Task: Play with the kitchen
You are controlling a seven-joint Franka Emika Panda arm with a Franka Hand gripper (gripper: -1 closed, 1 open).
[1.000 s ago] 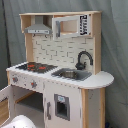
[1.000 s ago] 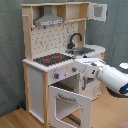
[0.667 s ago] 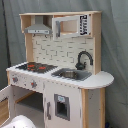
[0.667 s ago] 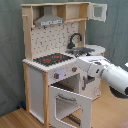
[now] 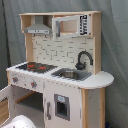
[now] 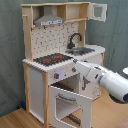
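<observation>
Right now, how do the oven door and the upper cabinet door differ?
The oven door sits low under the hob and hangs open, hinged at its left side, swung outward. The cabinet door is high beside the hood, swung open sideways in the second exterior view. The oven door is the larger. Both are white-framed with a window.

In the second exterior view, the white, rounded robot arm (image 6: 107,80) reaches in from the second exterior view's right edge, its forward end tapering toward the second exterior view's left.
</observation>
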